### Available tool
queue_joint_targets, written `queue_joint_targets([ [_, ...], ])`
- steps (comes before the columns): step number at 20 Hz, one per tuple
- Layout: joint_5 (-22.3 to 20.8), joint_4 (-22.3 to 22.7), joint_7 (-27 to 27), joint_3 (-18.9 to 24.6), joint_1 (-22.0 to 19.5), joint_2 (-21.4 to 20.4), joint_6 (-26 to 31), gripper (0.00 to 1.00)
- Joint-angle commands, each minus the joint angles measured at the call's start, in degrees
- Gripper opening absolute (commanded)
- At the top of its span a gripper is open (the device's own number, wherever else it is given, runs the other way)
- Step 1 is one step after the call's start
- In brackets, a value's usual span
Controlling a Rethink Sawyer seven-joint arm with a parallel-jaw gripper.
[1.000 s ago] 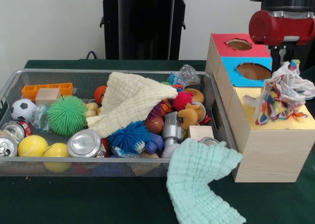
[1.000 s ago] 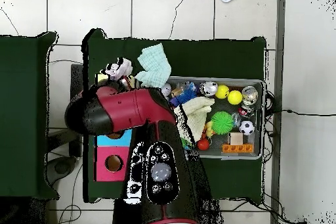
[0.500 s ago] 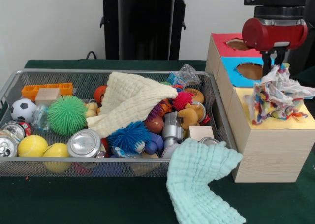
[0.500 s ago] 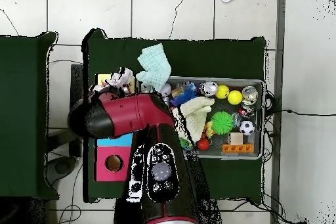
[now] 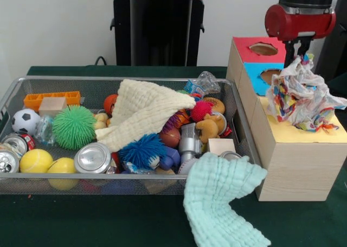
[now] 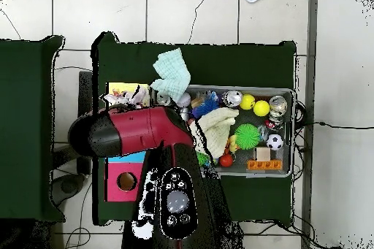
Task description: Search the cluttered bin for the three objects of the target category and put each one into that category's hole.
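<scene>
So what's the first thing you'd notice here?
Probably the colourful rag hanging from the red arm over the yellow end of the wooden box. Next, the wire basket crammed with toys, with a cream cloth on top and a mint cloth spilling over its front edge.

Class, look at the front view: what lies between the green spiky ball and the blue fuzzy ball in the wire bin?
In the front view, a silver can lies on its side between the green spiky ball and the blue fuzzy ball, with the cream cloth's lower edge just behind it.
</scene>
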Motion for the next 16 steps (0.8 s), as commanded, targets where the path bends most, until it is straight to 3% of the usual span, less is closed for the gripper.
queue_joint_targets([
  [1, 3.0, 3.3, 9.5, -0.5, 0.4, -2.2, 10.2, 0.00],
  [5, 3.5, 4.5, 9.7, -0.4, 0.7, -3.3, 10.2, 0.00],
  [16, 5.4, 2.6, 11.2, -0.6, 2.6, -1.2, 9.2, 0.00],
])
